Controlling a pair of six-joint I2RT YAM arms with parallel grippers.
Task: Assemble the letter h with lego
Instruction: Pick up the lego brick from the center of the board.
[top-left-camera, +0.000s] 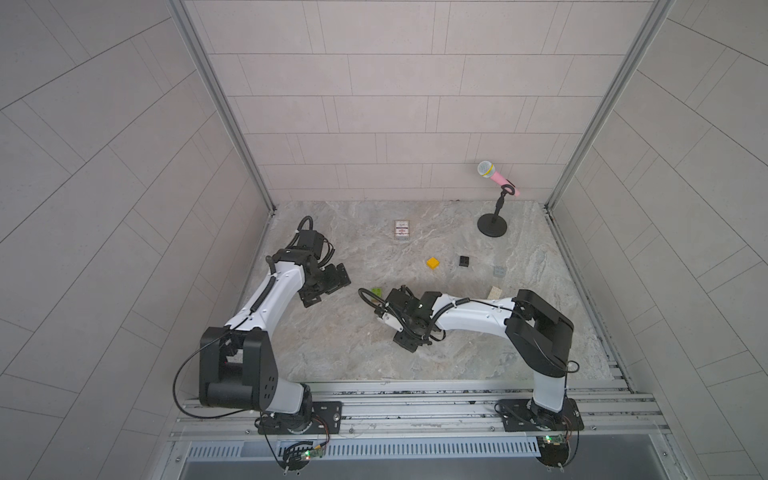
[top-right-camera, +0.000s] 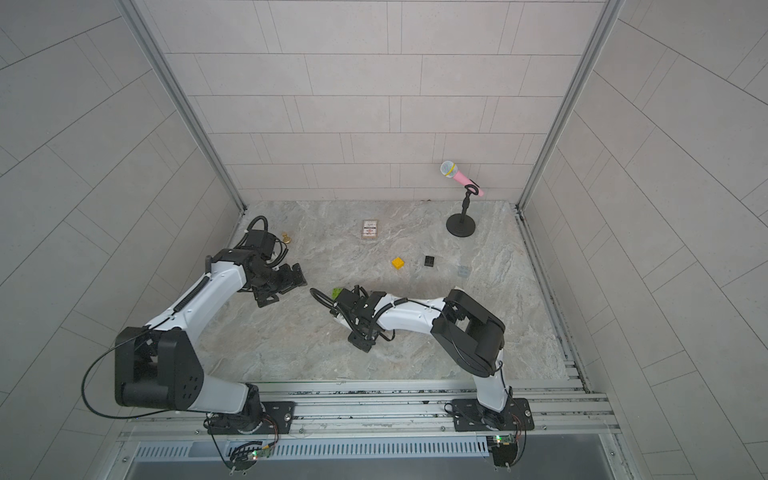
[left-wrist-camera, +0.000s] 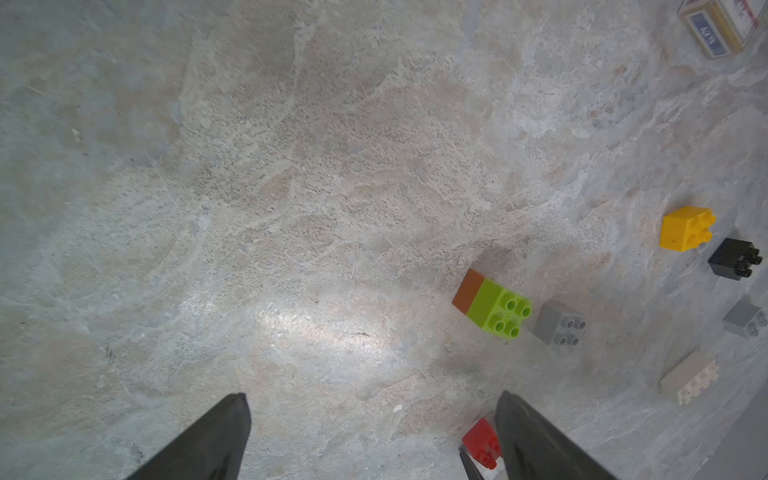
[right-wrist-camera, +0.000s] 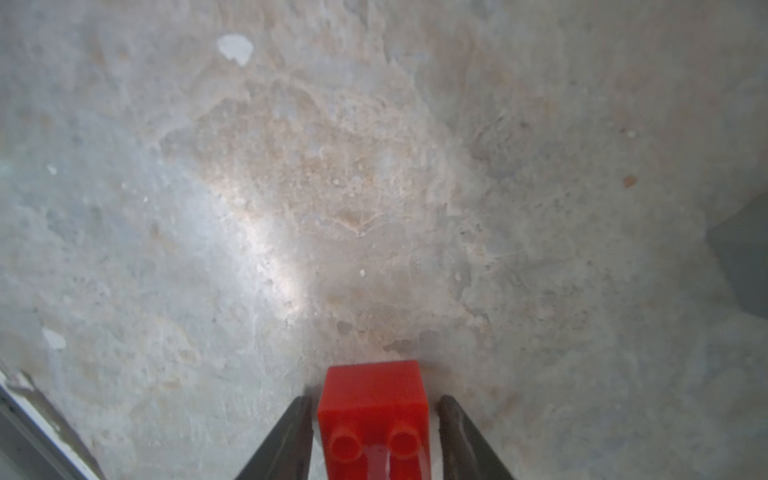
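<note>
A red lego brick (right-wrist-camera: 374, 399) stands upright on the marble table (right-wrist-camera: 332, 187), between the fingers of my right gripper (right-wrist-camera: 374, 397). A narrow gap shows on each side of it, so the jaws are open. In both top views the wrist (top-left-camera: 409, 309) hides those fingers. My left gripper (left-wrist-camera: 372, 395) hangs wide open and empty, well away from the red brick (left-wrist-camera: 482, 442). A lime green brick on a brown one (left-wrist-camera: 494, 309) stands upright, with a grey brick (left-wrist-camera: 559, 324) next to it. Yellow (top-left-camera: 432, 263), black (top-left-camera: 464, 261), grey (top-left-camera: 500, 271) and white (top-left-camera: 494, 292) bricks lie apart.
A small printed card box (top-left-camera: 402, 230) lies near the back of the table. A pink toy microphone on a black stand (top-left-camera: 492, 226) is at the back right. A tiny brass piece (top-right-camera: 286, 238) sits behind the left arm. Walls close three sides.
</note>
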